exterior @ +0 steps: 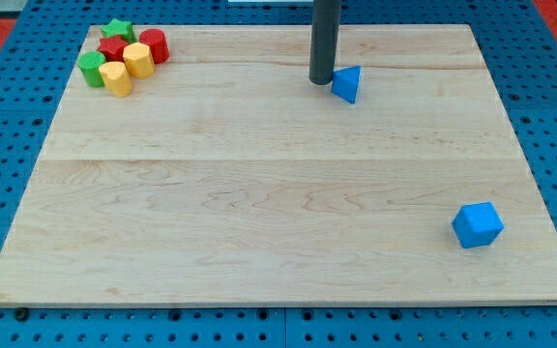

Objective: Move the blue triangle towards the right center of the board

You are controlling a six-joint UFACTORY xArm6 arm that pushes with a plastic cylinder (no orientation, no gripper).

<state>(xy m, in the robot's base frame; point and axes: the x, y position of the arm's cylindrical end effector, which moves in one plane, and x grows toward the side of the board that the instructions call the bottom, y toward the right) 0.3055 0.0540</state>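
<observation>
The blue triangle (pixel 347 83) lies on the wooden board (pixel 278 193) near the view's top, a little right of centre. My tip (pixel 321 80) stands at the triangle's left side, touching it or nearly so. The dark rod rises from there out of the view's top.
A blue cube (pixel 478 224) sits near the board's lower right. At the top left is a tight cluster: a green star (pixel 118 29), a red block (pixel 113 47), a red cylinder (pixel 154 44), a green cylinder (pixel 91 69) and two yellow blocks (pixel 137 60) (pixel 116 78).
</observation>
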